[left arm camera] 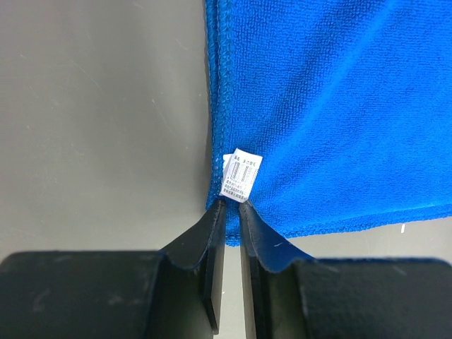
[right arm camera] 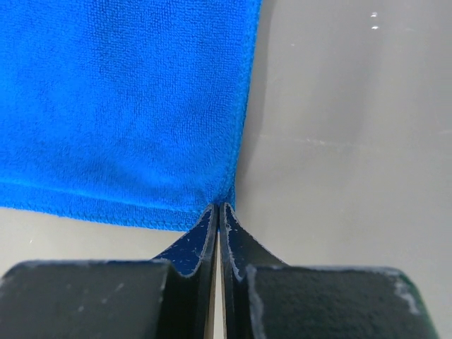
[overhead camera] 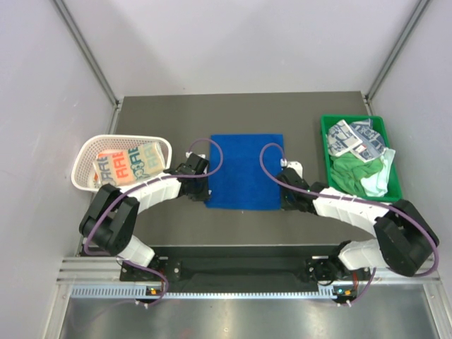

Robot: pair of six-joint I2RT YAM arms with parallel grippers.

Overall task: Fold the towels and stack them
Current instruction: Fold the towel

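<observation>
Top external view puts the blue towel (overhead camera: 245,171) flat on the table (overhead camera: 162,116), between the two arms. We read this as the grasp that opens a fold: both near corners are being taken and nothing is lifted yet.

In the left wrist view, the left gripper (left arm camera: 232,205) is narrowed to a slit. The corner carrying the white care label (left arm camera: 241,175) runs straight into its tips, so we judge it nipped on the cloth. In the right wrist view, the right gripper (right arm camera: 219,207) has its jaws pressed together, with the other near corner meeting the tips. We cannot tell whether any cloth is actually caught there.

The next move, as we see it, is to open the right gripper again, with the towel still flat. Both near corners later go forward from the fingertips to the far edge and are laid flush. If the right side comes up without cloth, the towel would skew.

Out past the left gripper stands a white mesh basket (overhead camera: 85,152) holding folded printed towels (overhead camera: 127,166). Out past the right gripper, a green tray (overhead camera: 326,141) holds loose printed towels (overhead camera: 353,138), a green towel (overhead camera: 349,173) and a pale mint towel (overhead camera: 378,182), none yet folded.

Both containers sit well apart from the fold path. Only the purple cables (overhead camera: 212,145) arching over each wrist hang near the cloth and might brush it.
</observation>
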